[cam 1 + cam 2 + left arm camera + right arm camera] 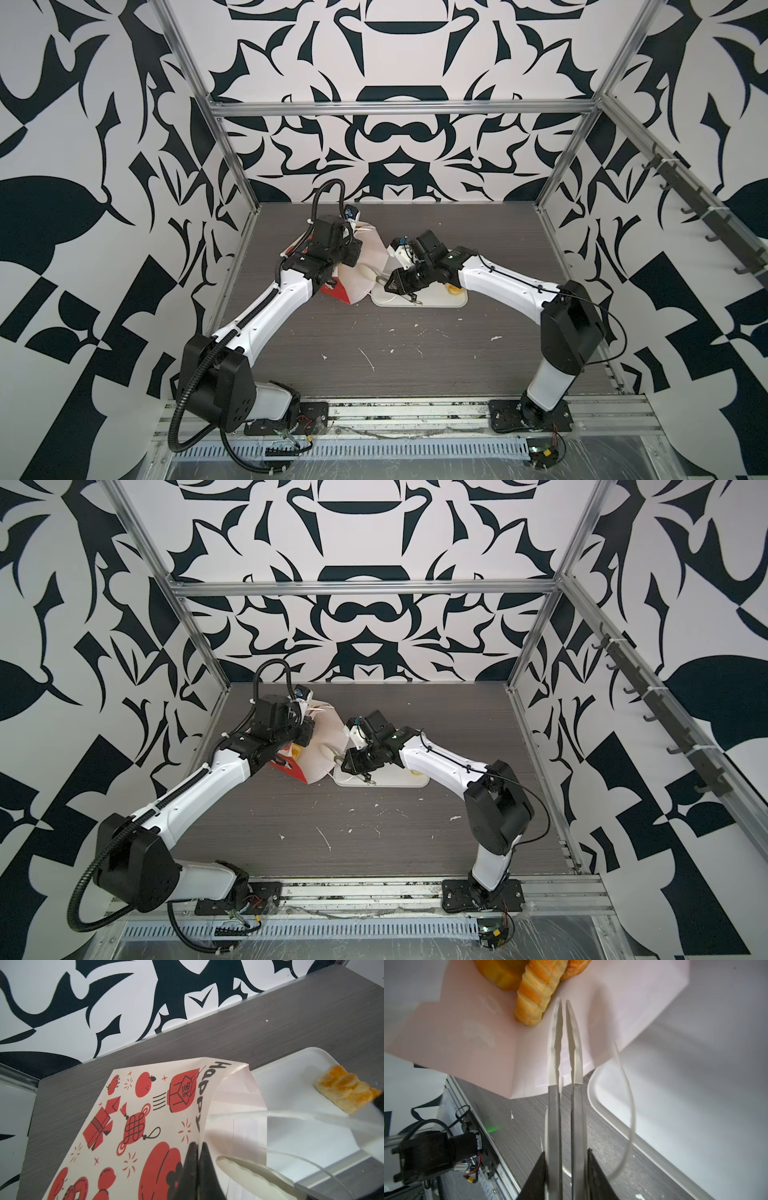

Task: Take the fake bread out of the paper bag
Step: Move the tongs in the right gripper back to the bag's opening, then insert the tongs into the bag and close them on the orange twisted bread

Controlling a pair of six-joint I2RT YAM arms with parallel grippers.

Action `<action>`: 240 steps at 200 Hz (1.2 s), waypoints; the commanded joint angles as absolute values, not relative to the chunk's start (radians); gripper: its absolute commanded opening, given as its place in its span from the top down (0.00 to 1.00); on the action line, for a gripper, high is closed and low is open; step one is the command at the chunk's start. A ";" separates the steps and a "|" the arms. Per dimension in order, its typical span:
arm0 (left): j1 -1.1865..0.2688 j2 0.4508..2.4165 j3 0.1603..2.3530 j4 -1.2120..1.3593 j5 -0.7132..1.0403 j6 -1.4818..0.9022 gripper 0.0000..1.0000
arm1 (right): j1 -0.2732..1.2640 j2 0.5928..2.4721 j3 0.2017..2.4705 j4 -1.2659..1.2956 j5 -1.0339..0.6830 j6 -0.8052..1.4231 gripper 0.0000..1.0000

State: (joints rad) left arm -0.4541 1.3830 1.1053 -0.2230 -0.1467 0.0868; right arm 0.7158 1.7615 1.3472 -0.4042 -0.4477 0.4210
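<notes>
Our left jaws pinch the bag point(145, 1115) rim, mouth open toward 3 o'clock. Our right jaws clamp the tongs point(554, 1105), tips nearly closed, empty. Bread point(535, 995) lies inside, 9 o'clock of the tips; one piece point(345, 1093) is on the tray point(695, 1105). We should spread the tips, slide deeper, straddle the nearest bread.

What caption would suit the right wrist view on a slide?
The right hand holds tongs pointed into the open paper bag, toward the fake bread inside.
</notes>
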 commanded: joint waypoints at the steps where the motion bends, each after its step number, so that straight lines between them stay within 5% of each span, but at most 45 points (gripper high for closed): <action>1: -0.490 1.353 1.082 -0.249 -0.132 0.121 1.00 | 0.725 1.755 1.400 -0.295 -0.505 0.493 0.68; 107: -0.531 1.313 1.006 -0.191 -0.158 0.082 1.00 | 0.736 1.868 1.447 -0.270 -0.497 0.576 0.57; 240: -0.539 1.305 1.003 -0.150 -0.152 0.055 1.00 | 0.759 1.946 1.411 -0.091 -0.568 0.721 0.55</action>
State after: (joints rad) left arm -0.5331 1.3365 1.0111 -0.1787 -0.1638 0.0715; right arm 0.7494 1.9553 1.3956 -0.1509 -0.5400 0.6979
